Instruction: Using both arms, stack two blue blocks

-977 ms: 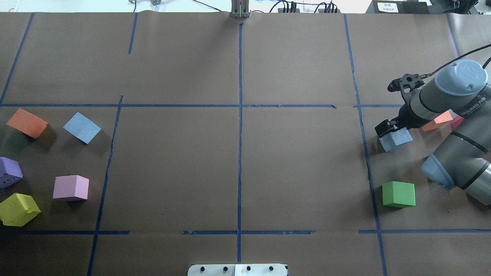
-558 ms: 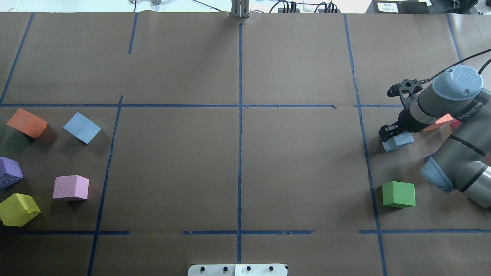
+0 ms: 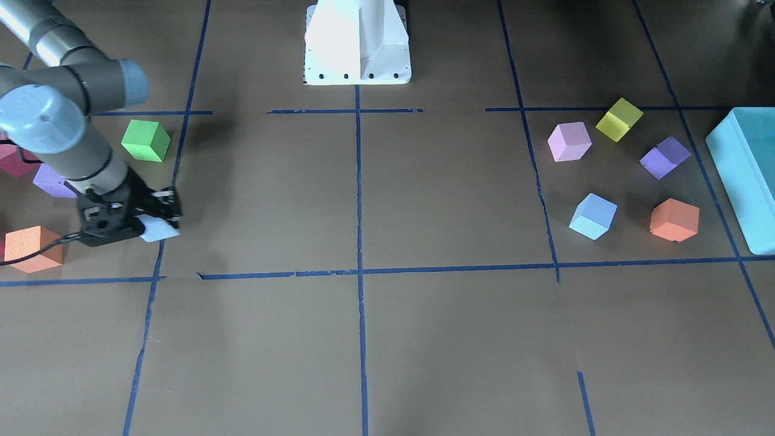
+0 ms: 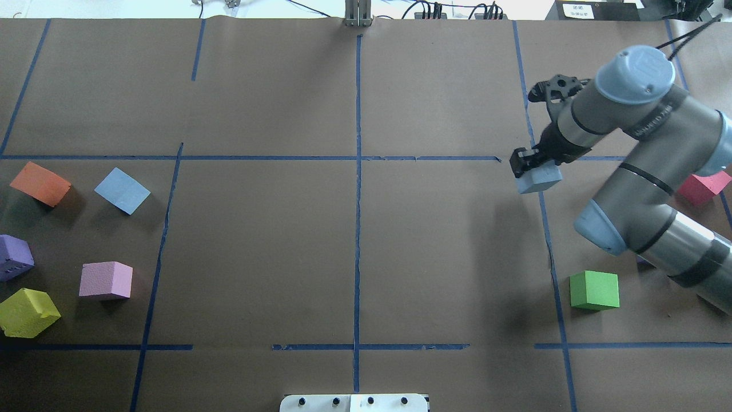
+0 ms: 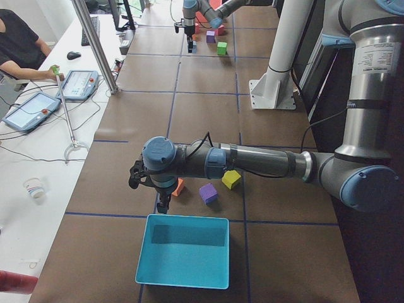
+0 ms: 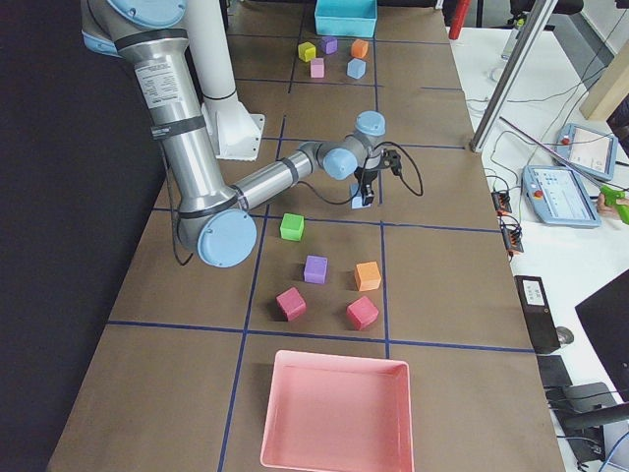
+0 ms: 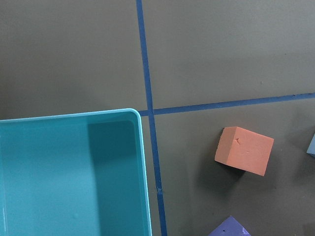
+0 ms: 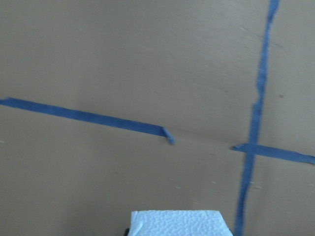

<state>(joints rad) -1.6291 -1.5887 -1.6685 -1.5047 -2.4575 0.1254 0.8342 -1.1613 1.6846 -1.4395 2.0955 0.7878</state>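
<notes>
Right end effector (image 4: 529,171) clamped on one blue block (image 4: 540,179), held off the tabletop (image 4: 257,257) over a tape line (image 4: 545,232) — second blue block (image 4: 122,190) sits left side beside orange cube (image 4: 40,183) — left end effector (image 5: 163,203) empty, whether open or closed can't tell.

Nothing is legible: the white paper label (image 4: 577,10) on the black box (image 4: 617,12) at the far right and the print on the grey right arm (image 4: 652,123) are too blurred.

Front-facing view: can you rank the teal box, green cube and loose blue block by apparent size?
1. teal box, largest even cut off by the edge.
2. green cube and loose blue block: look alike, so unranked.
</notes>
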